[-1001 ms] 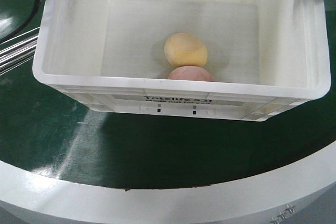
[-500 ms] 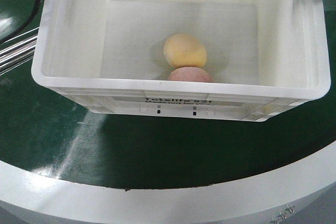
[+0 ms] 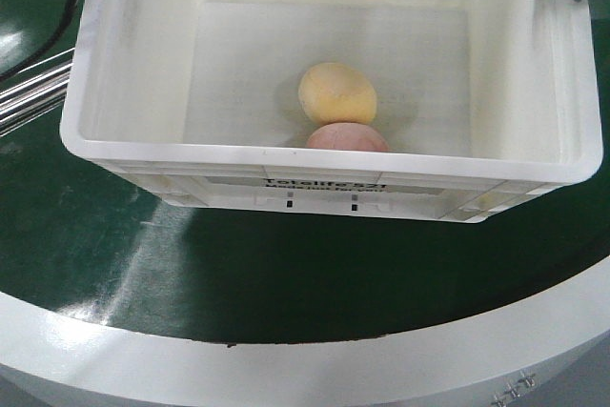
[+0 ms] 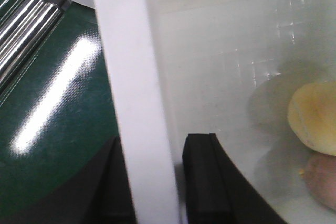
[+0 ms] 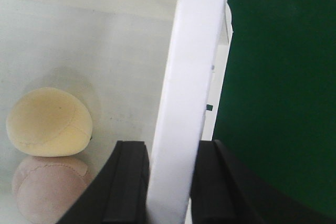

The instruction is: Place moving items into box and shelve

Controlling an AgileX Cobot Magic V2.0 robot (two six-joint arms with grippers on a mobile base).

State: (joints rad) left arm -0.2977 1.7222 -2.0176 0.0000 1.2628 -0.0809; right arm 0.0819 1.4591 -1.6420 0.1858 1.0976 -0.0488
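crate: we see a large white rectangular plastic crate [image 3: 324,164] with a ribbed rim, open top, over the dark green glossy table top [image 3: 286,274]. Whether it rests on the table or is lifted we cannot tell from these views.
items: the pale yellow rounded fruit-like object [image 3: 337,93] and the reddish-pink rounded fruit-like object [image 3: 347,137] are both inside the crate. They touch each other, with pink against the near wall about mid-length and yellow just behind it.
left gripper [image 4: 155,174]: narrow, one black finger on each side of the crate's left wall, pinching it at the rim.
right gripper [image 5: 170,182]: same on the right wall, clamped across the rim with the pads on both faces.
handling: we judge the crate stiff and light but bulky, with smooth walls that could slip. Opposite rims are the sensible hold, kept level. The items are loose and round and will likely roll if it tilts.
writing: black print on the near wall reads "Totelife 521". The smaller line under it is too small to read, and the far-wall print is cut off.
task status: we judge the packing done and the shelving left.
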